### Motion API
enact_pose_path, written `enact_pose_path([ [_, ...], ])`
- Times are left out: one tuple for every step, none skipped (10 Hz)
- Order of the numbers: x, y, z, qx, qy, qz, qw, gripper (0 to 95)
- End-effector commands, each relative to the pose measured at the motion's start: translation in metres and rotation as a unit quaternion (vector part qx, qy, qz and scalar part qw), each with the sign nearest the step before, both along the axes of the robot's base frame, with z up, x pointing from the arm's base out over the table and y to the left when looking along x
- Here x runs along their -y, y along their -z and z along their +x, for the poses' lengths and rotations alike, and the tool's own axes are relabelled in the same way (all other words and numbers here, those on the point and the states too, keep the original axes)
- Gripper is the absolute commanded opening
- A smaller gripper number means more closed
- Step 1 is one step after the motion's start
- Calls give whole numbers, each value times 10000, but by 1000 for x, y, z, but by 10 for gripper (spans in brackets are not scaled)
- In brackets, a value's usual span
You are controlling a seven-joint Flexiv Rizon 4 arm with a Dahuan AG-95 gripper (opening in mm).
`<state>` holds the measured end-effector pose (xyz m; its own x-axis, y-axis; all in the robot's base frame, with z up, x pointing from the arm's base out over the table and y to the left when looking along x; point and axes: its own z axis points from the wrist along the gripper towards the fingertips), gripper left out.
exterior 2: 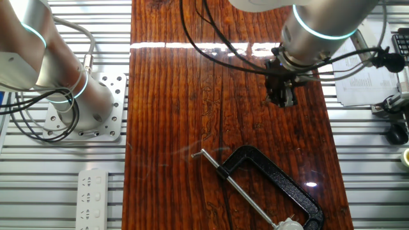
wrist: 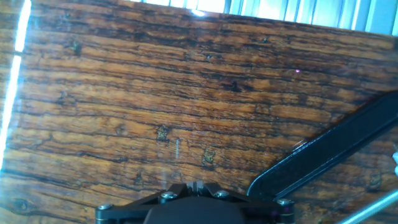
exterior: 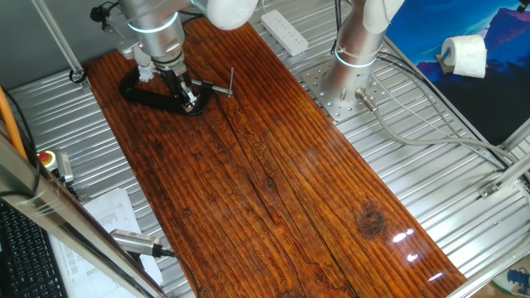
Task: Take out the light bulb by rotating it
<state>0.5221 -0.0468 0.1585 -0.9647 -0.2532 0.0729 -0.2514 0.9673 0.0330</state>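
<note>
Barely started, by the look of it. Bulb (exterior 2: 289, 224) still sitting at the far end of the black clamp (exterior 2: 291, 183), right by the tip of the steel bar (exterior 2: 246, 191), low on the wooden desk (exterior 2: 166, 96) and half cut off by the edge of the other fixed view. No sign of it unscrewed or lifted out. Gripper (exterior 2: 282, 96) hanging over bare wood, apart from the bulb and touching nothing. Jaws closed. Nothing held between them, as far as can be made out. In the hand view, wood grain, a slanting stretch of clamp at the right, and a white sliver at the right edge, possibly the bulb. Left to do, judging from this: line up over the bulb, come down, grip it, turn it loose, draw it away.
</note>
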Motion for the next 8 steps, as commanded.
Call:
enact_pose_path([
  [0, 3, 3, -164, 12, -1, 9999, 0],
  [1, 7, 4, -165, 25, 13, 9999, 0],
  [1, 7, 4, -163, 22, 15, 9999, 0],
  [1, 8, 4, -160, 13, 19, 9999, 0],
  [1, 8, 5, -158, -49, 25, 9999, 0],
  [1, 8, 5, -157, -68, 25, 9999, 0],
  [1, 8, 5, -171, -85, 22, 9998, 0],
  [1, 8, 5, -272, 0, 15, 9996, 0],
])
